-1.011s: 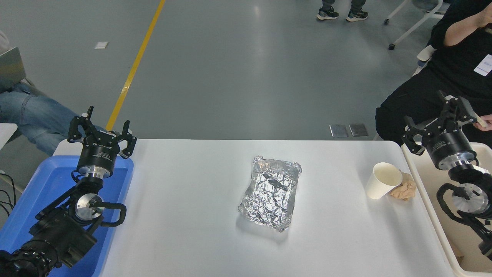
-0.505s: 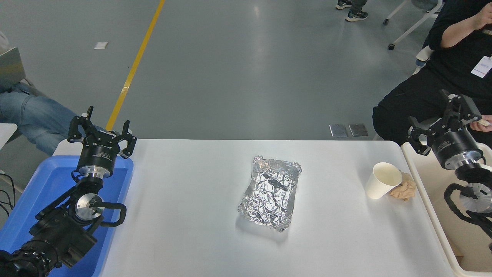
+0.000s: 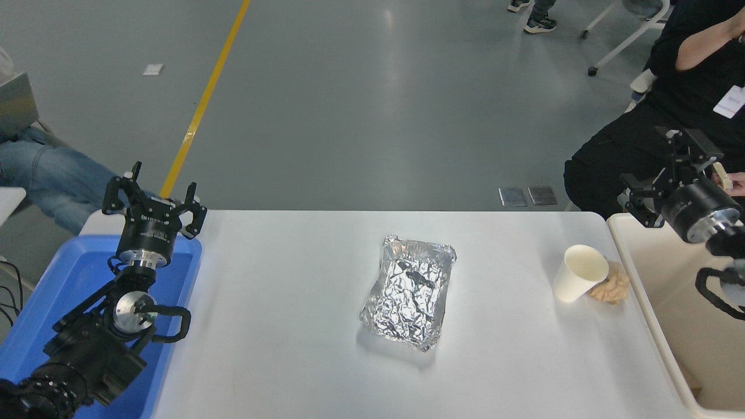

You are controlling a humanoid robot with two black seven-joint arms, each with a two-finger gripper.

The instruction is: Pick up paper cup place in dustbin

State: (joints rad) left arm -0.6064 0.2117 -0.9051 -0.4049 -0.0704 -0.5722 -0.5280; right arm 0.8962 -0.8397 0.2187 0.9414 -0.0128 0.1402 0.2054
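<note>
Below and to the left of the right gripper (image 3: 669,174), whose fingers are spread with nothing between them, the paper cup (image 3: 579,272) stands upright on the white table (image 3: 279,326), its mouth pointing up. A crumpled tan wad (image 3: 612,287) touches its right side. The dustbin (image 3: 634,273) lies under that gripper. Bare tabletop separates the cup from the foil tray (image 3: 410,299). The left gripper (image 3: 156,198), fingers apart, hangs over the blue tray (image 3: 64,273).
</note>
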